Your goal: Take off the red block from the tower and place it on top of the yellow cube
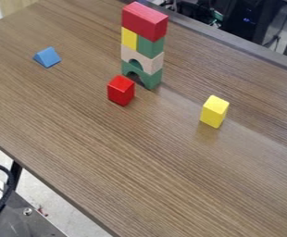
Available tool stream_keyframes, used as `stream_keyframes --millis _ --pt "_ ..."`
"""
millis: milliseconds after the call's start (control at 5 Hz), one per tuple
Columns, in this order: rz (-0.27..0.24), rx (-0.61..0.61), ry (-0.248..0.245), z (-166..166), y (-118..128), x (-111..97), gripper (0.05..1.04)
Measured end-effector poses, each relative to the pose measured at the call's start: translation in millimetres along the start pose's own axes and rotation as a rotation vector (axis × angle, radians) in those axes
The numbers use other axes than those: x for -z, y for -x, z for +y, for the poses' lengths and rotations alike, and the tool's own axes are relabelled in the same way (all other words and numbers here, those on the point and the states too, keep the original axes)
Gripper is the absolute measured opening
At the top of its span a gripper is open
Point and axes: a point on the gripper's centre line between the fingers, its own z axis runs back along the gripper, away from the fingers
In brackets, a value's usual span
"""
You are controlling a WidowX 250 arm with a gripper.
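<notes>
- Red rectangular block: seated on top of the tower, lying lengthwise.
- Layer beneath: small yellow block and green block, side by side.
- Lower layers: beige arch block over green arch block, which rests on the tabletop.
- Upright yellow block: standing apart from the tower, top face bare.
- Small red block: near the tower's foot.
- Blue triangular prism: on the tabletop, well apart.
- Hand: state cannot be determined.
</notes>
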Motion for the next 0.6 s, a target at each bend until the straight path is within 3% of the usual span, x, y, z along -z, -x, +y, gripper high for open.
stream_keyframes --millis 400,600 --pt "-0.009 -0.013 0.068 -6.1 2.8 23.9 0.999" --pt "-0.013 -0.051 0.052 -8.6 15.7 20.8 0.999"
